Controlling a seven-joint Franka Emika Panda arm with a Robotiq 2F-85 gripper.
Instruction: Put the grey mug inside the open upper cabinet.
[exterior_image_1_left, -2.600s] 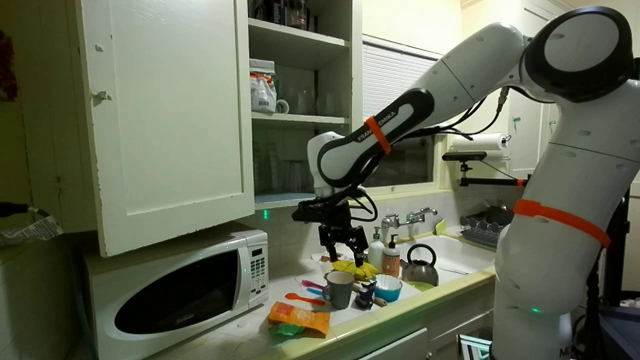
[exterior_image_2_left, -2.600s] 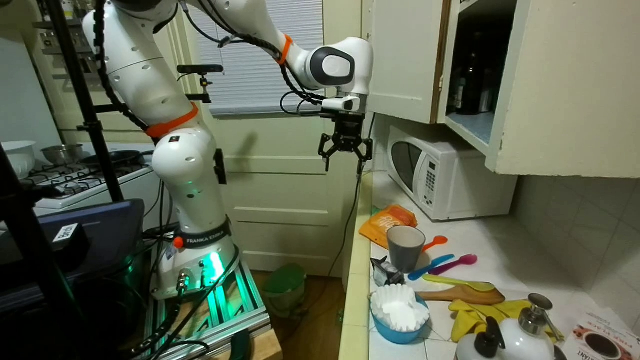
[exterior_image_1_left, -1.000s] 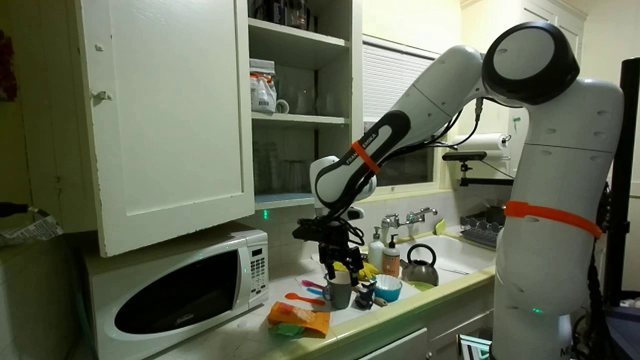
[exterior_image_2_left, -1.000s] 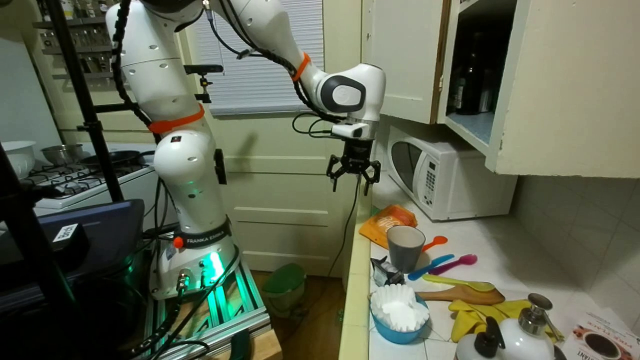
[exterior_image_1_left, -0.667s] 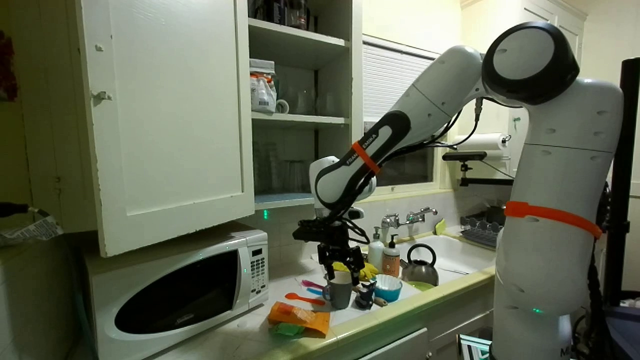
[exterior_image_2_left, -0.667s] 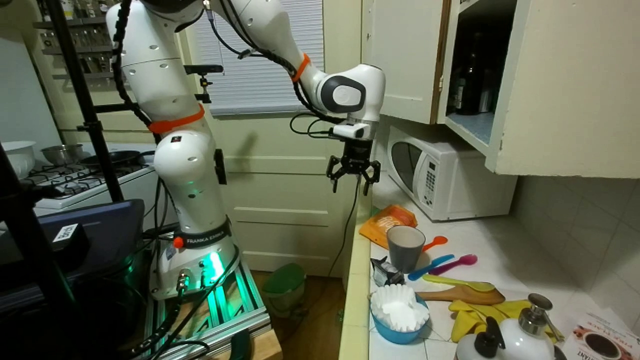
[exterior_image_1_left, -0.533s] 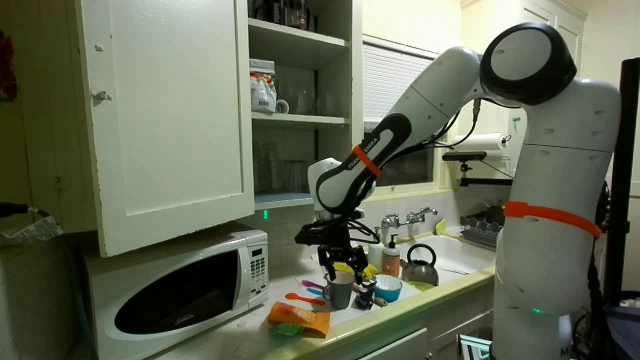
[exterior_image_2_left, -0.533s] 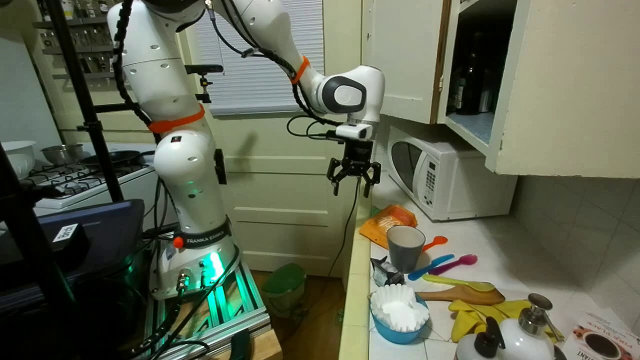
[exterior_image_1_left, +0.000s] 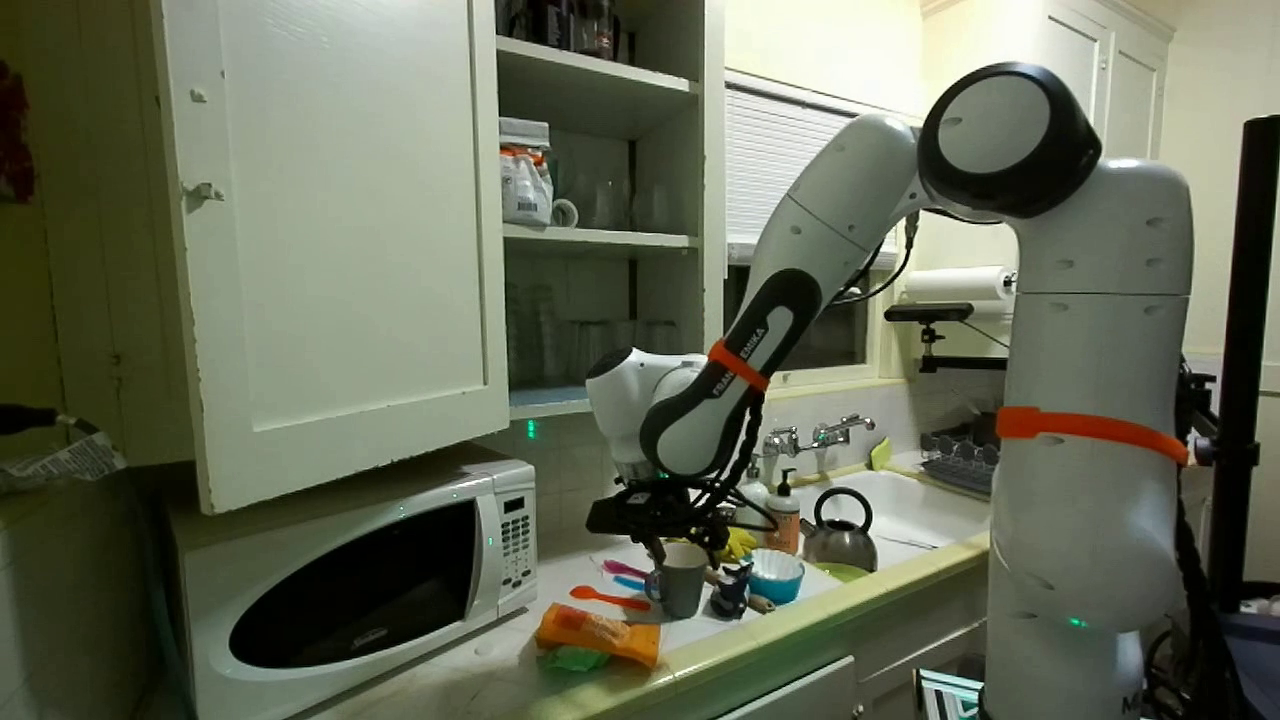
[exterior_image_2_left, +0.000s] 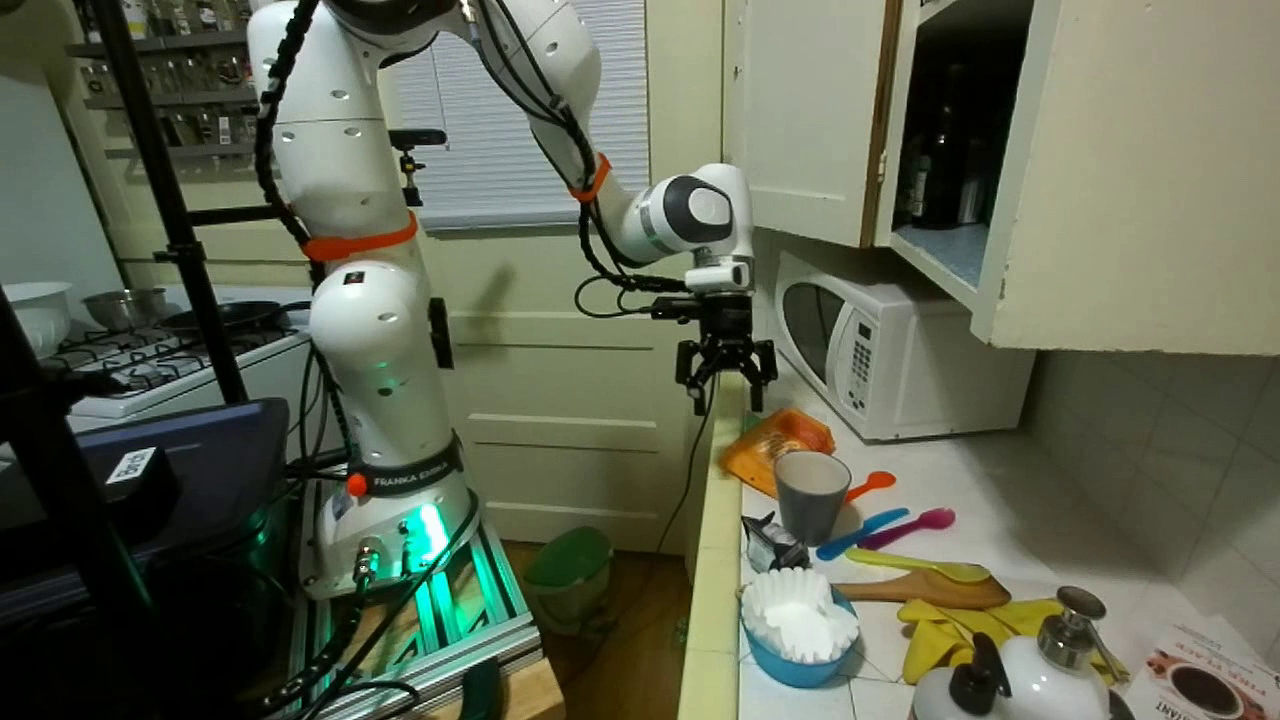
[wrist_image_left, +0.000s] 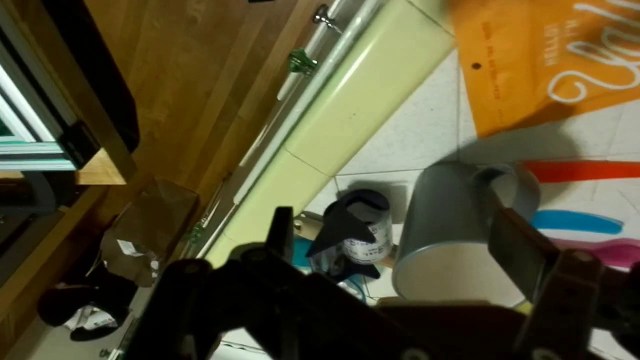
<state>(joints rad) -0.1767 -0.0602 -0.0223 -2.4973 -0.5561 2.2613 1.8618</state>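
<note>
Gripper (exterior_image_2_left: 728, 405) is spread, the mug (exterior_image_2_left: 811, 507) (at five o'clock from it in an exterior view) ungrasped; lifting and placing in the two-o'clock cabinet (exterior_image_2_left: 1100, 180) are left.

We count one robot arm (exterior_image_1_left: 1105, 250), two orange bands (exterior_image_1_left: 1090, 431) around it, one gripper (exterior_image_2_left: 728, 408), one open upper cabinet (exterior_image_1_left: 590, 280) and one microwave (exterior_image_2_left: 915, 350); we also tally one grey mug (exterior_image_2_left: 811, 505), one kettle (exterior_image_1_left: 842, 547), one orange pouch (exterior_image_2_left: 776, 450), one teal bowl (exterior_image_2_left: 800, 671), two pump bottles (exterior_image_1_left: 783, 518), four brightly coloured utensils (exterior_image_2_left: 937, 518) and one wooden utensil (exterior_image_2_left: 950, 592).
</note>
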